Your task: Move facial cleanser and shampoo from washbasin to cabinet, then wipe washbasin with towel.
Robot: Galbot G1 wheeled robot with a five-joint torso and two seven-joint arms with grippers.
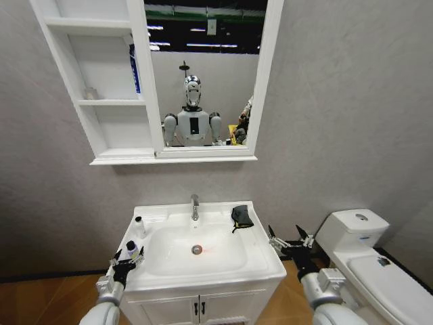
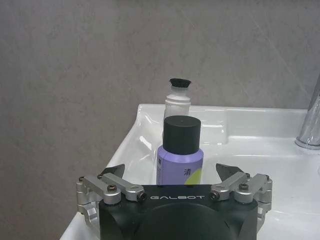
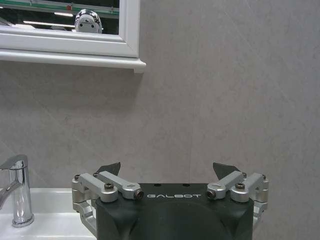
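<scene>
Purple black-capped bottle (image 2: 180, 157) sits between spread fingers of left gripper (image 2: 170, 172), lined up for grasping; right gripper (image 1: 292, 242) open, empty, beside washbasin (image 1: 264, 261).

White bottle (image 2: 178, 98) stands close behind purple bottle (image 2: 179, 159).

From the head we look down on the white glossy ceramic washbasin (image 1: 203, 271); both wrist cams sit low at its rim, sharing the chrome tap (image 3: 15, 190).
</scene>
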